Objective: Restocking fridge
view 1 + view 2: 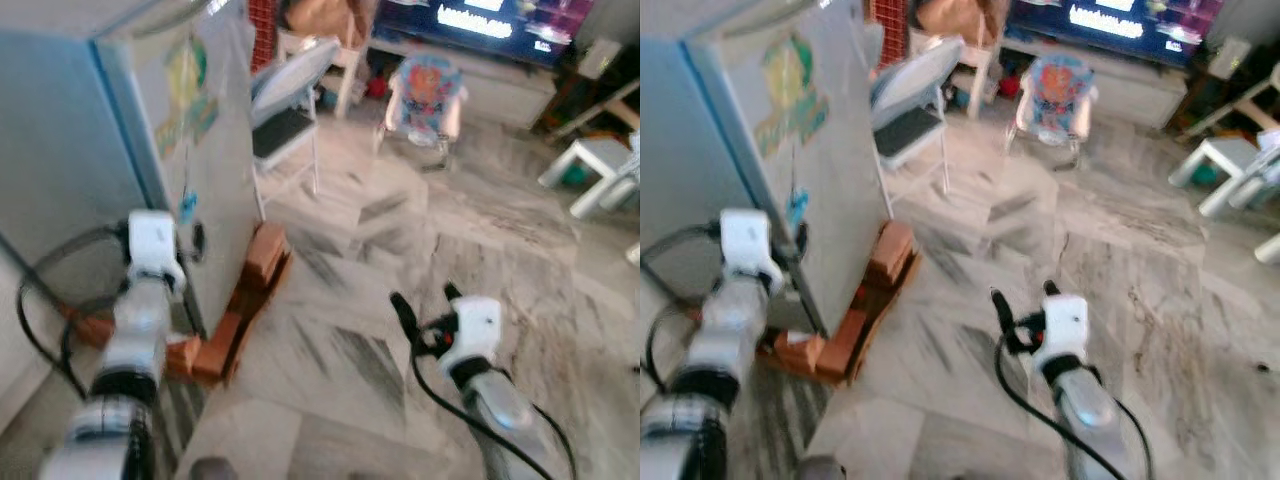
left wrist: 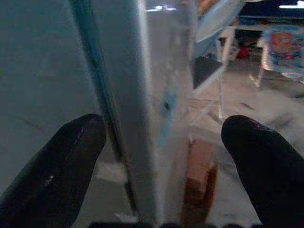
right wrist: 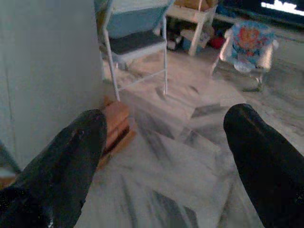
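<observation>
The grey-blue fridge stands at the left with its door shut. Colourful stickers are on its door front. My left gripper is raised at the fridge's front corner and is open. In the left wrist view its two black fingers stand either side of that corner edge. My right gripper hangs open over the marble floor, to the right of the fridge, with nothing between its fingers.
The fridge rests on red bricks that jut out at its base. Behind it stands a folding chair. Farther back are a child's bouncer seat and a lit screen. A white stool is at the far right.
</observation>
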{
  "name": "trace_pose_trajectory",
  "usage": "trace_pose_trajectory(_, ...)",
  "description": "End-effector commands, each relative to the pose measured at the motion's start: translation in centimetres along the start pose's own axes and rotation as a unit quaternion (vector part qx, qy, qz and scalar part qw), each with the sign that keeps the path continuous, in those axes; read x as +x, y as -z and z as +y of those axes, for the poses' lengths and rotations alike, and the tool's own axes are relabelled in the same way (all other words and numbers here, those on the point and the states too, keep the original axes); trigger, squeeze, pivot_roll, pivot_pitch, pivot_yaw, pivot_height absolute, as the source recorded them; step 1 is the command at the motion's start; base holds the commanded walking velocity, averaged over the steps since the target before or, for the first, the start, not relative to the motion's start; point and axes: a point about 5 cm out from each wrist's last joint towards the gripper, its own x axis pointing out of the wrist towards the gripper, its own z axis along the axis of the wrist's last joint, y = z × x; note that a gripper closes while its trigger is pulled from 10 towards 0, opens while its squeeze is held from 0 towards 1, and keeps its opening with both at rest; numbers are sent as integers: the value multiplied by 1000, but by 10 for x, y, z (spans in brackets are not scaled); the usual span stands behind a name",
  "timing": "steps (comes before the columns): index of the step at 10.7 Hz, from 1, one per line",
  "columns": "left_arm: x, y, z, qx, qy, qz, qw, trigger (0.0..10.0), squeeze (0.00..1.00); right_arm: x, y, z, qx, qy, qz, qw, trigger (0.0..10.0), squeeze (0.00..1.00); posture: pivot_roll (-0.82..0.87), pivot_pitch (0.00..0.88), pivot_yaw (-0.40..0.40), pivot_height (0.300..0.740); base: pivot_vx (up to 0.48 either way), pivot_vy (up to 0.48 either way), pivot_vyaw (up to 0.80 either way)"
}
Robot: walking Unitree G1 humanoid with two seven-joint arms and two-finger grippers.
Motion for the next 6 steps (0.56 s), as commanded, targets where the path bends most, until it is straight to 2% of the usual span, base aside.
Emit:
trace_pose_trajectory(1,5,-4,2,-2,-10,-1,1000,10000,0,-2,-6,-5,-2,4,-7,1000,10000,0,-5,88,-131,740,0,0,0)
trace_pose_trajectory(4,22,-22,4,-12,-13,-12,1000,10000,0,-19,-3,-2,0,-35,24,999,10000,0,-30,125,-150,740,0,0,0)
trace_pose_trajectory(6,27,-28,-2,-16,0,-16,1000,10000,0,-26,-2,-5,-6,-32,35,999,10000,0,-50,135,-150,740,0,0,0)
